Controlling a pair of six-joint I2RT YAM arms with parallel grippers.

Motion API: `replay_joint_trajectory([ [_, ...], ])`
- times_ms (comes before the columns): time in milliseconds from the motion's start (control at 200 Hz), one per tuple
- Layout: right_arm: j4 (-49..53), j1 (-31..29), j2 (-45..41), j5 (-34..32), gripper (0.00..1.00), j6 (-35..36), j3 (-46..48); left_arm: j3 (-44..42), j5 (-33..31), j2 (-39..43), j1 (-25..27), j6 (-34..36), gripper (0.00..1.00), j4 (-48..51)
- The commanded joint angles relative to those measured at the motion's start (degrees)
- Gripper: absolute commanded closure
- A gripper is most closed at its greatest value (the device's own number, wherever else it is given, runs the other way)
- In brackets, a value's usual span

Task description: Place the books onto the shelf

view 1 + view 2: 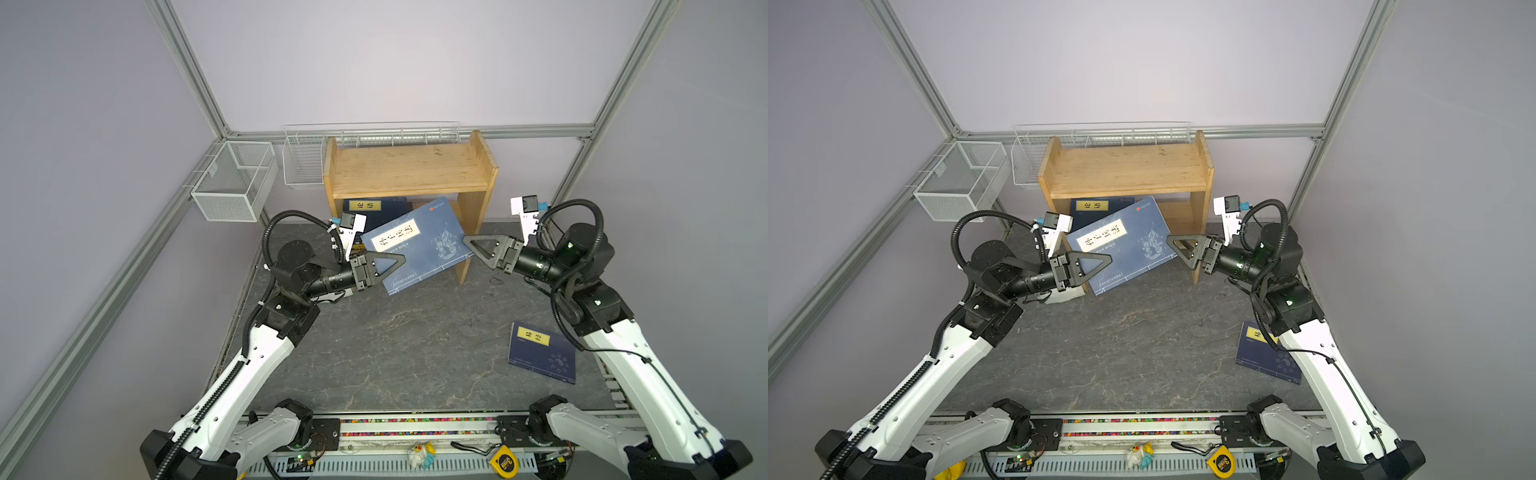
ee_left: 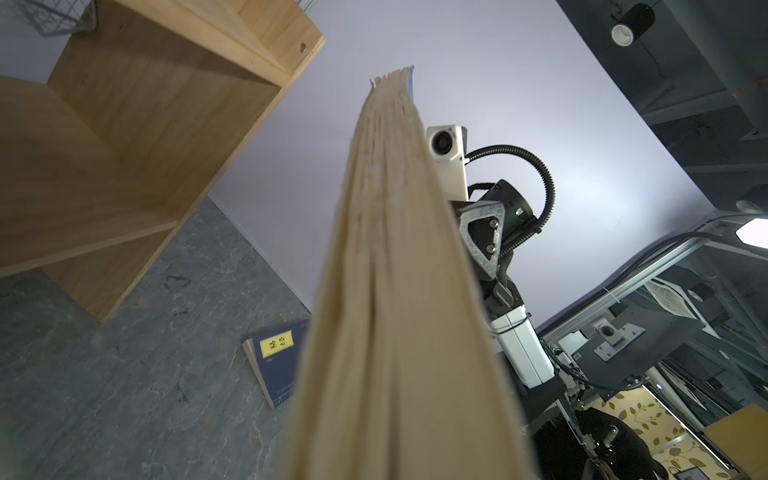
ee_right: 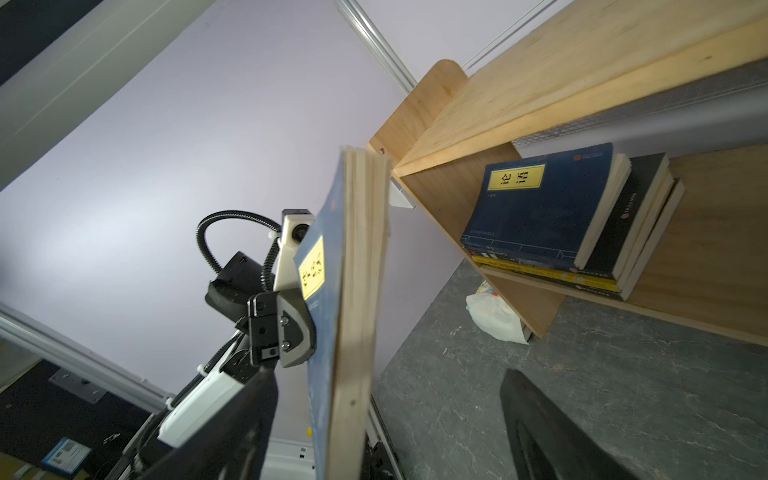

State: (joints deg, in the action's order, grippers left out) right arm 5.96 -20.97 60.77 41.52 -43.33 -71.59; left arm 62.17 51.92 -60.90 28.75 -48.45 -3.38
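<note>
Grey marbled surface (image 1: 395,353) fronted the wooden shelf (image 1: 411,166), lilac walls (image 1: 374,62) behind. Before it, left fingers (image 1: 397,258) clenched a blue book (image 1: 419,245); right fingers (image 1: 469,240) stood released.

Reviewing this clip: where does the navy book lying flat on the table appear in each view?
Top view: navy book, lower right, flat on the table beside the right arm.
Top view: navy book, lower right again, partly covered by that arm.
Left wrist: navy book on the table, half hidden behind the held book and its page edges.
Right wrist: not in it.
Shared landmark: the wooden shelf, in all four.
</note>
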Motion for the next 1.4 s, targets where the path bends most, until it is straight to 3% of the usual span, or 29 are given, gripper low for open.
replay_joint_trajectory([
  [0, 0.67, 0.3, 0.97, 9.72, 0.19, 0.25, -1.47, 3.36, 4.63, -0.26, -0.36, 3.23, 1.0, 5.31],
  [255, 11.64, 0.17, 2.69, 10.64, 0.32, 5.87, -2.32, 4.67, 4.9, -1.21, -0.45, 3.8, 1.0, 5.05],
  [455, 12.83, 0.14, 2.66, 10.9, 0.48, 5.83, -1.25, 5.14, 4.25, -2.54, -0.44, 4.16, 1.0, 5.44],
  [655, 12.85, 0.16, 2.67, 10.75, 0.73, 5.21, -0.94, 5.23, 3.99, -3.52, -0.4, 4.49, 1.0, 5.78],
  [800, 11.74, 0.17, 2.95, 10.32, 0.93, 3.18, 1.55, 7.45, 1.25, -3.5, -0.45, 8.61, 1.0, 10.91],
  [915, 9.52, -0.03, 2.47, 8.29, 0.93, 0.99, 4.72, 8.47, -1.07, -3.19, -0.43, 10.09, 1.0, 11.93],
  [970, 8.15, -0.17, 1.87, 6.54, 0.93, -0.08, 6.23, 8.96, -3.65, -2.7, -0.44, 11.42, 0.88, 13.83],
  [1020, 6.66, -0.5, 1.12, 3.8, 0.93, -1.36, 7.97, 9.85, -7.87, -1.93, -0.49, 13.82, 0.7, 17.69],
  [1075, 3.76, -1.19, 0.13, -0.45, 0.93, -4.02, 10.43, 11.48, -16.38, -0.81, -0.54, 17.5, 0.47, 24.31],
  [1140, -2.65, -2.41, -0.22, -5.38, 0.93, -9.15, 13.86, 13.81, -28.71, 0.78, -0.53, 21.52, 0.32, 32.25],
  [1265, -11.63, -5.17, 0.93, -13.31, 0.93, -13.5, 16.12, 15.85, -49.34, 5.34, -0.5, 24.87, 0.18, 40.76],
  [1395, -13.75, -7.02, 4.71, -17.66, 0.93, -13.8, 13.61, 14.8, -59.99, 10.87, -0.52, 26.1, 0.1, 44.68],
])
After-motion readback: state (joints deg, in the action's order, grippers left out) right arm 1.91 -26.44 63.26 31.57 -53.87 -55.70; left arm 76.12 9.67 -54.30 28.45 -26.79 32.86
